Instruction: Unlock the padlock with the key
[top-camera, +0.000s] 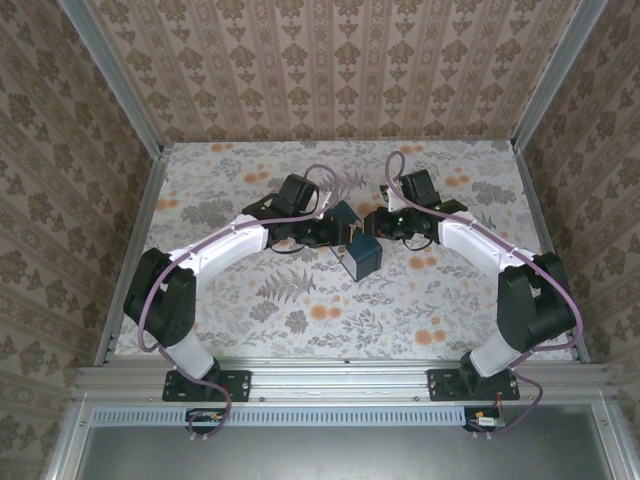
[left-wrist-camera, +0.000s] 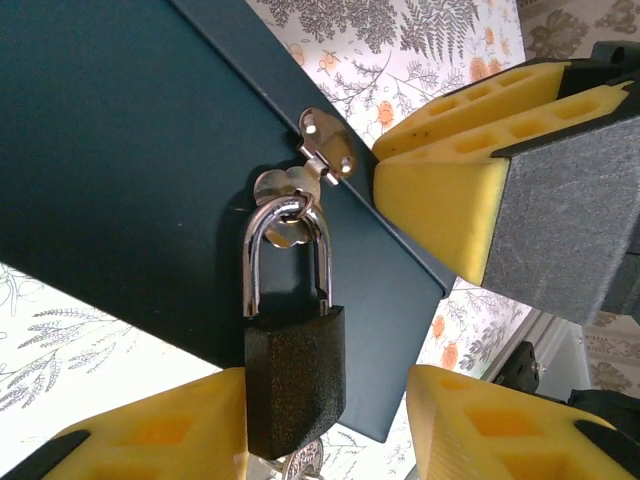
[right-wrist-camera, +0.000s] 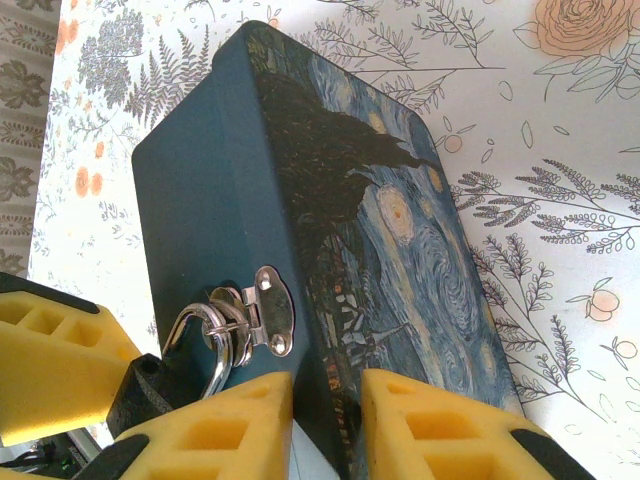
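The padlock (left-wrist-camera: 295, 380) has a black textured body and a chrome shackle, not brass. It hangs through the silver hasp (left-wrist-camera: 328, 150) of the dark blue box (left-wrist-camera: 120, 150). A silver key (left-wrist-camera: 300, 462) sticks out of the lock's underside. My left gripper (left-wrist-camera: 325, 420) is partly closed around the lock body, which lies against the left pad. My right gripper (right-wrist-camera: 325, 420) is closed on the corner edge of the box (right-wrist-camera: 200, 200), just right of the hasp (right-wrist-camera: 270, 310). The lock (right-wrist-camera: 150, 390) is partly hidden behind its left finger. From above, both grippers, left (top-camera: 335, 235) and right (top-camera: 378, 225), meet at the box (top-camera: 362, 255).
The box's other face carries a swirly starry print (right-wrist-camera: 420, 260). The right gripper's yellow fingers (left-wrist-camera: 450, 200) crowd the upper right of the left wrist view, close to the hasp. The floral table (top-camera: 300, 320) is ringed by patterned walls and a metal rail at the near edge.
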